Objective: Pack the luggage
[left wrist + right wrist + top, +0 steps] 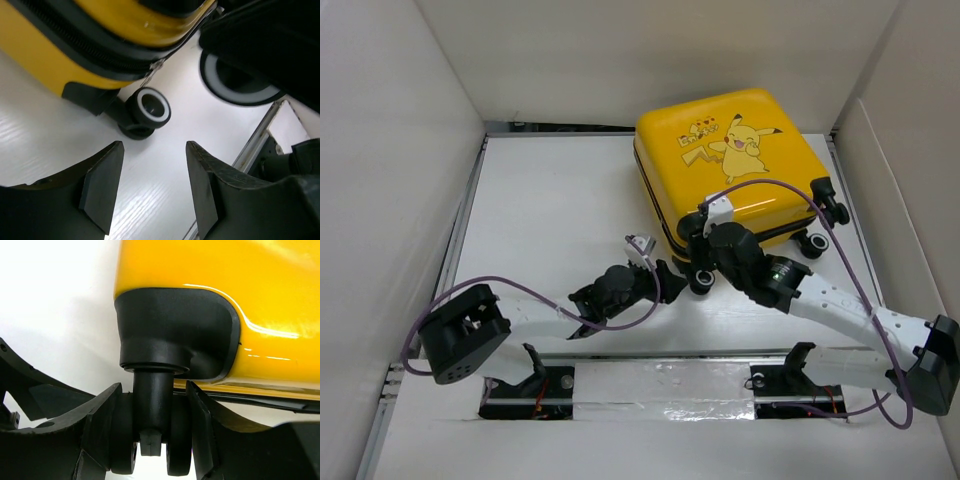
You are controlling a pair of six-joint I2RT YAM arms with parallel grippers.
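One luggage (735, 160): bright yellow hard shell, Pikachu face up, black zipper band, lying shut just ahead of both pincers. Two pincers: right gripper (154, 385) clamped on one black caster wheel (150, 455), a grip clear only in its wrist view. The left gripper (155, 145) is half-wide and empty, with a second wheel (150, 107) just ahead.

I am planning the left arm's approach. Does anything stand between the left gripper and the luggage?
Nothing visible does. Only bare table lies between the open left gripper and the luggage, at its nearest wheel.
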